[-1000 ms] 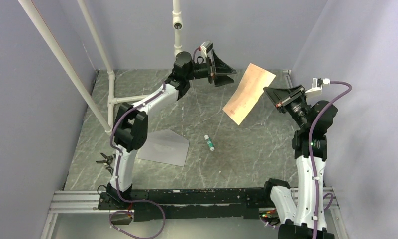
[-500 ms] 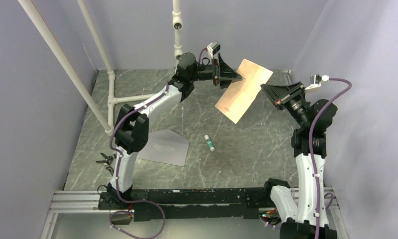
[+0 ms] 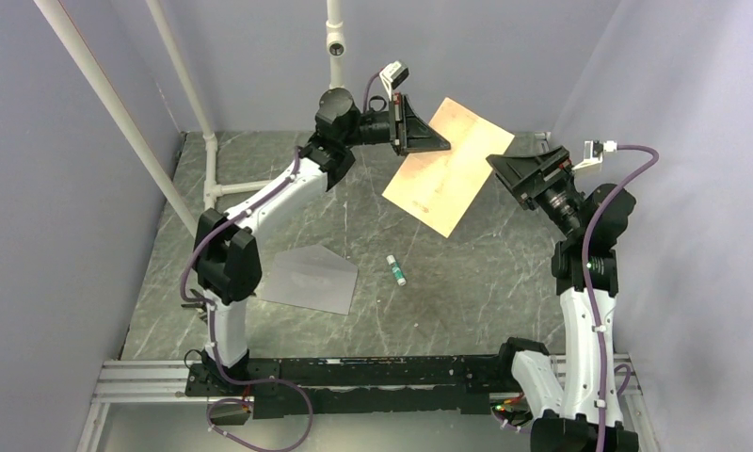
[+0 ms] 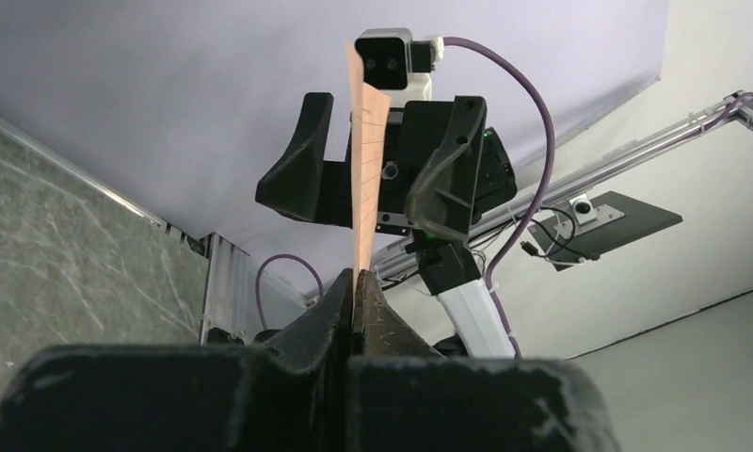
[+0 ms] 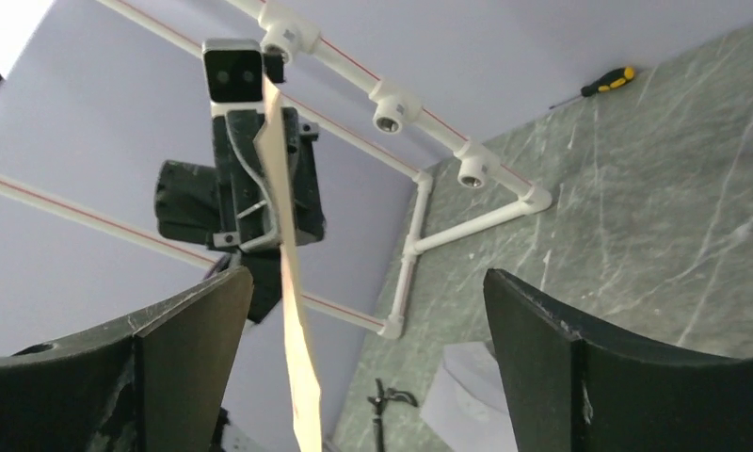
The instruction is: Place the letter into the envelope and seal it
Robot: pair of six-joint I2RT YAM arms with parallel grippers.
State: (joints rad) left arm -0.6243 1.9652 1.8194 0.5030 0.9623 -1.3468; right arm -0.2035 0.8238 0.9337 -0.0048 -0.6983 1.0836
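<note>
Your left gripper [image 4: 356,282] pinches the tan-orange letter [image 3: 445,169], held in the air above the table [image 3: 467,282]. Your right gripper [image 5: 361,282] is spread wide around it. The grey envelope [image 3: 309,278] lies flat on the table.

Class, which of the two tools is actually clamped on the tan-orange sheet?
The left tool, shut on the letter at its edge; the right tool is wide open, its fingers spread around the sheet.

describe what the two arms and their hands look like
The left arm and right arm have white shells with black joints, and a purple cable runs along each. The left hand and right hand are black, each with two broad wedge-shaped fingers and a small white camera by the wrist.
</note>
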